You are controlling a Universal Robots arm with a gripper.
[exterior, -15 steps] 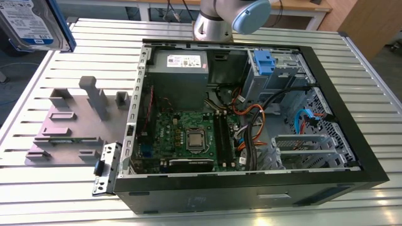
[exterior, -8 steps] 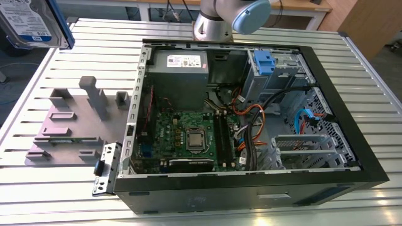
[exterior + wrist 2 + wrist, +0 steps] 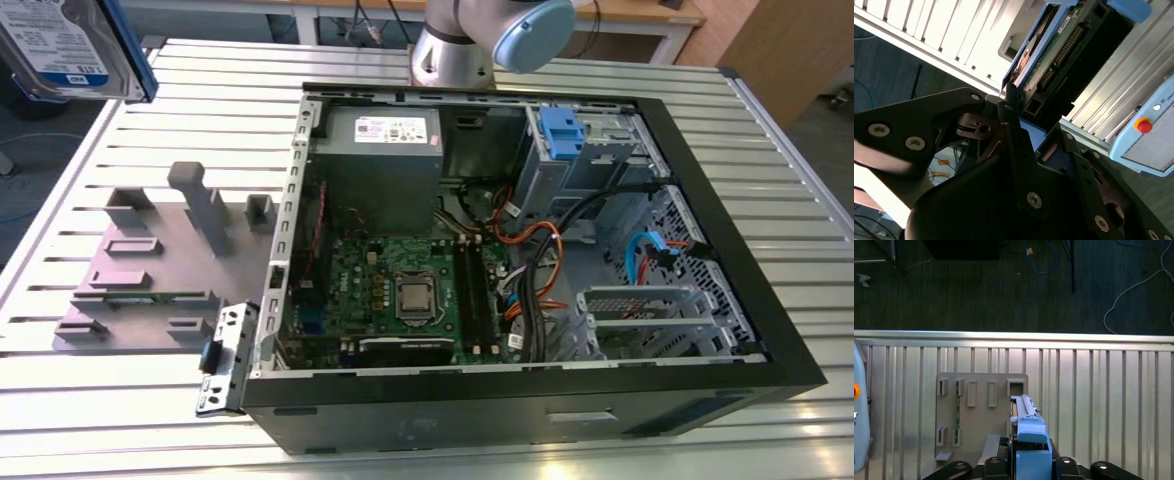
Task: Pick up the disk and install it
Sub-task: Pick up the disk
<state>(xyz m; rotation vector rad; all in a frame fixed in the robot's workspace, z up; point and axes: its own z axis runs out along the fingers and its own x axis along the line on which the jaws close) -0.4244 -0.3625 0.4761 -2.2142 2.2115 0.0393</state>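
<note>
The disk [image 3: 60, 45] hangs high at the exterior view's left, above the table's far corner, its white-and-blue label facing the camera and a blue carrier bracket along its edge. In the second wrist view my gripper [image 3: 1036, 120] is shut on the disk [image 3: 1054, 55], whose green circuit board and blue bracket edge stick out past the black fingers [image 3: 1010, 112]. In the first wrist view the disk [image 3: 1026, 422] is edge-on in the gripper [image 3: 1029, 462], over the grey fixture plate [image 3: 979, 425].
The open computer case [image 3: 747, 330] lies on the slatted aluminium table [image 3: 160, 420]. Inside are the motherboard [image 3: 400, 290], a grey power supply [image 3: 380, 150] and a drive cage with a blue latch [image 3: 561, 135]. A pendant with a red button [image 3: 1144, 125] lies nearby.
</note>
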